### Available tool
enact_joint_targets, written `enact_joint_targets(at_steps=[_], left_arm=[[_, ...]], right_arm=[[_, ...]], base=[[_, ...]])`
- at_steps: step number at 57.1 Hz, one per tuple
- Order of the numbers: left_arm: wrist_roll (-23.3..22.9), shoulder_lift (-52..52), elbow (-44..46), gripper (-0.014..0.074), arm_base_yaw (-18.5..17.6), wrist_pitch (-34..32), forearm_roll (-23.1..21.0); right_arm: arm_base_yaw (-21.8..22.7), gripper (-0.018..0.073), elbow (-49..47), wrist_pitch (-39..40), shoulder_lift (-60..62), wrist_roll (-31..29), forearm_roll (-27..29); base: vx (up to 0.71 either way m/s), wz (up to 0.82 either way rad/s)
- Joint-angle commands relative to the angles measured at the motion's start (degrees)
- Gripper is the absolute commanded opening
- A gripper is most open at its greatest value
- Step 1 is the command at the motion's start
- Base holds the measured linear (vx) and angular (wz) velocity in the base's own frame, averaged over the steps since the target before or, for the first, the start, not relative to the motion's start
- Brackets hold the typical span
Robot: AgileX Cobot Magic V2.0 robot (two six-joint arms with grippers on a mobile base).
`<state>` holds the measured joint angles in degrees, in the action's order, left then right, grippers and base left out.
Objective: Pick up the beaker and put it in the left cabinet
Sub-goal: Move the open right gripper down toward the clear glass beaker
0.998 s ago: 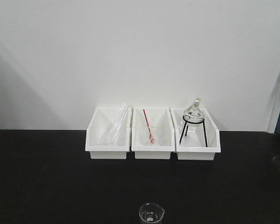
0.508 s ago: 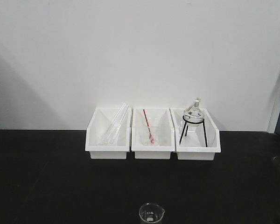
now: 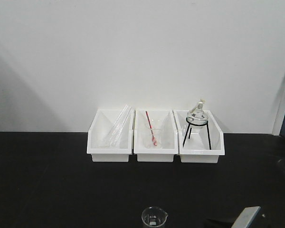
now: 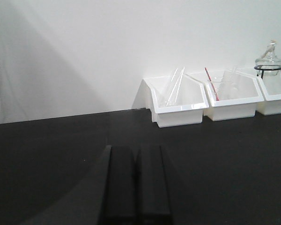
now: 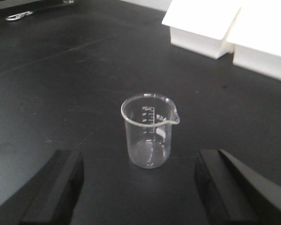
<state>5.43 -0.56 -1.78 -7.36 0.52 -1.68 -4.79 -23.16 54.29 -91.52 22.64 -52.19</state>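
Beaker (image 5: 150,133) upright ahead of R gripper (image 5: 139,192), jaws apart, L gripper (image 4: 136,185) jaws together.

The table (image 3: 47,180) is black and flat. It runs back to a white wall (image 3: 142,57) on the far side. Three white plastic bins sit on it in a row, far back by the wall: the left bin (image 3: 110,151), the middle bin (image 3: 155,153) and the right bin (image 3: 201,154). They stand side by side, very close together. A small clear glass beaker (image 3: 154,218) stands upright on the near part of the table, in front of the middle bin and well apart from it. Its spout points right.
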Motion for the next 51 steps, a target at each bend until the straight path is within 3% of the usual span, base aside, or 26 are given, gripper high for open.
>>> enact_joint_targets(at_steps=[1,15,25,36,51], left_arm=[[-0.19,-1.10,-0.93,0.0001,-0.06,-4.83,-0.42],[-0.19,-1.10,-0.93,0.0001,-0.06,-4.83,-0.42],[-0.19,-1.10,-0.93,0.0001,-0.06,-4.83,-0.42],[-0.19,-1.10,-0.93,0.0001,-0.06,-4.83,-0.42],[-0.19,-1.10,-0.93,0.0001,-0.06,-4.83,-0.42]], right_arm=[[0.00,0.0599,-3.67,6.82,-3.50,-0.66,1.18],[-5.03,0.0606,-10.79,5.17,-12.88,-0.95,1.46],[-9.47,0.0603,-15.21,-0.99,-16.86,-3.11,7.34],[-12.19,0.0603,-19.67,-2.50,-20.51,-3.29,13.55],[-14.60,0.0603,-25.46,-2.76,-24.92,-3.29,14.65]], base=[[0.00,0.00],[0.00,0.00],[0.00,0.00],[0.00,0.00],[0.00,0.00]])
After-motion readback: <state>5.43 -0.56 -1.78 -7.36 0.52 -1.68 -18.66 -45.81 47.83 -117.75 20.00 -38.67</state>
